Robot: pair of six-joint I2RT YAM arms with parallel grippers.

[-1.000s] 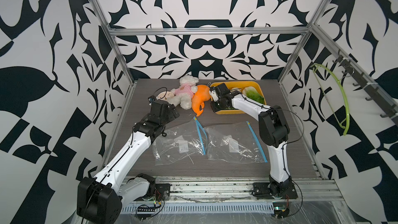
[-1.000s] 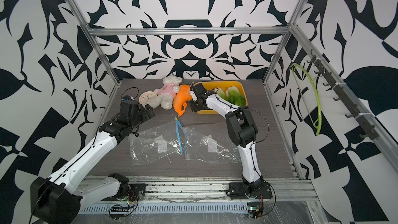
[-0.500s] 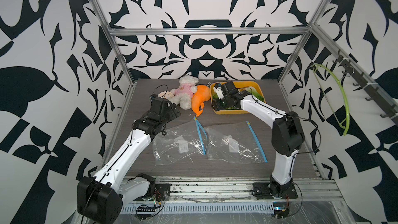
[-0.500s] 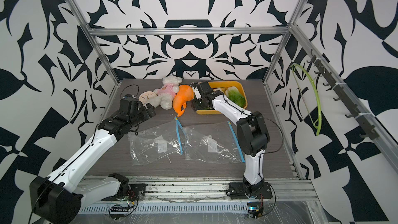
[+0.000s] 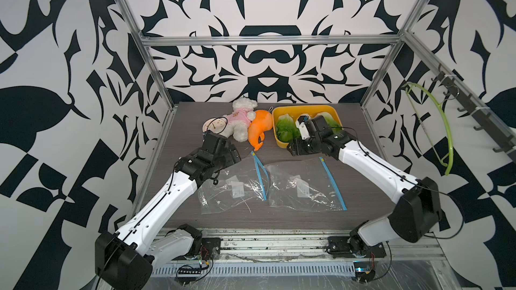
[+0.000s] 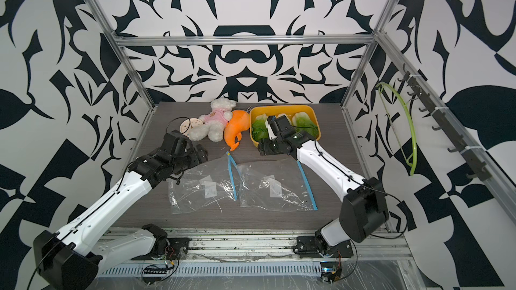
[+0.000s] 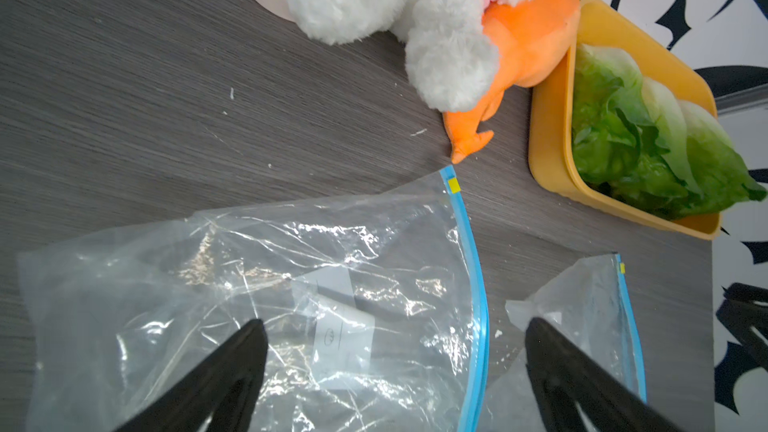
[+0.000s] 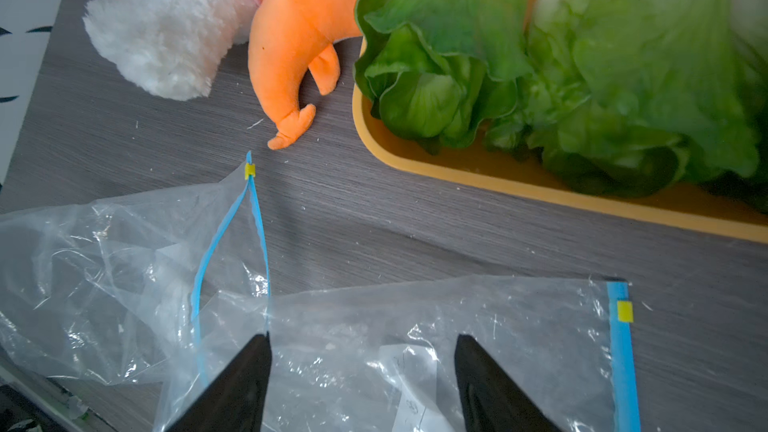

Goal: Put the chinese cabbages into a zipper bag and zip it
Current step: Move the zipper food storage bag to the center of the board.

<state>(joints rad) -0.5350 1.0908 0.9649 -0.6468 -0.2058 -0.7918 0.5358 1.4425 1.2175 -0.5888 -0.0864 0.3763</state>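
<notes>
1. The left wrist view shows me the left end effector [image 7: 395, 322]. Its fingers are spread wide with nothing between them, and it hangs over the left zipper bag [image 7: 291, 284]. In both top views the arm's own body hides those fingers.
2. The right wrist view shows that bag's blue zip strips parted, so its mouth gapes. In the left wrist view the same strips read almost as one line.
3. The right wrist view also shows the right end effector [image 8: 362, 336], fingers apart and empty, above the right zipper bag [image 8: 415, 309]. That bag's zip lies flat.
4. The chinese cabbages [image 7: 623, 139] lie side by side in the yellow tray [image 7: 548, 151] at the far right of the tabletop [image 5: 279, 218]. The left wrist view shows all of them. In both top views the right wrist covers part of the middle one.
5. My count, left to right:
   - one pale round disc [image 5: 212, 126]
   - one white teddy [image 5: 240, 119] in pink
   - one orange plush [image 5: 261, 129]
   - one tray holding three cabbages
   - nearer me, two bags and two arms
6. The tabletop is dark grey wood grain. The walls [image 5: 265, 1] carry a bold black-and-white pattern, and a bare aluminium frame [image 5: 265, 41] edges them.
</notes>
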